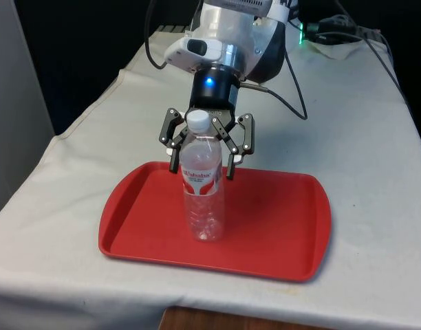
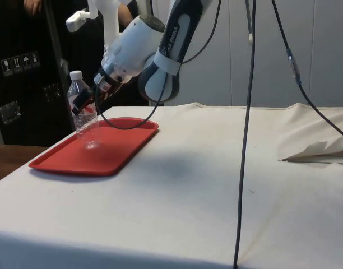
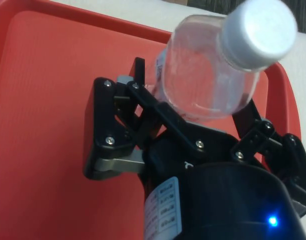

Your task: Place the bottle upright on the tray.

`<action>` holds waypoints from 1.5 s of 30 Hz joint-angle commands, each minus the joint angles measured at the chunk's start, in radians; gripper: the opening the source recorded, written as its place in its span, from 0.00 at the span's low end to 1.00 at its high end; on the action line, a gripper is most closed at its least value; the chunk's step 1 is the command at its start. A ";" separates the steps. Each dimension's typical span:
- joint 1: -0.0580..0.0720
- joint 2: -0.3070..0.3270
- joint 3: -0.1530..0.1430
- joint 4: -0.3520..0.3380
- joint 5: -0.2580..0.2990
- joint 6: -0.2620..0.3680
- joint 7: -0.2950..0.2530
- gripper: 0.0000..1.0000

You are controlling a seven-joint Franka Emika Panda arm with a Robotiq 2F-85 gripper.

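The clear plastic bottle with a white cap (image 1: 201,182) stands upright on the red plastic tray (image 1: 279,227) — the black two-finger tool (image 1: 204,152) spread wide behind it, gripping nothing, apparently to avoid tipping it.

White cloth (image 1: 375,158) covers my table, creased and rucked into a fold (image 2: 320,151) near one edge in the side view. Black cables (image 2: 245,129) hang down across the side view; more cable (image 1: 293,89) trails over the cloth. Bare wooden tabletop (image 2: 6,159) shows past the cloth's edge. A person's hand (image 2: 32,5) shows by the dark cabinets (image 2: 20,73).
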 commanded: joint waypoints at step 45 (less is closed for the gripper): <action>0.009 -0.152 -0.003 -0.004 0.004 -0.046 0.020 1.00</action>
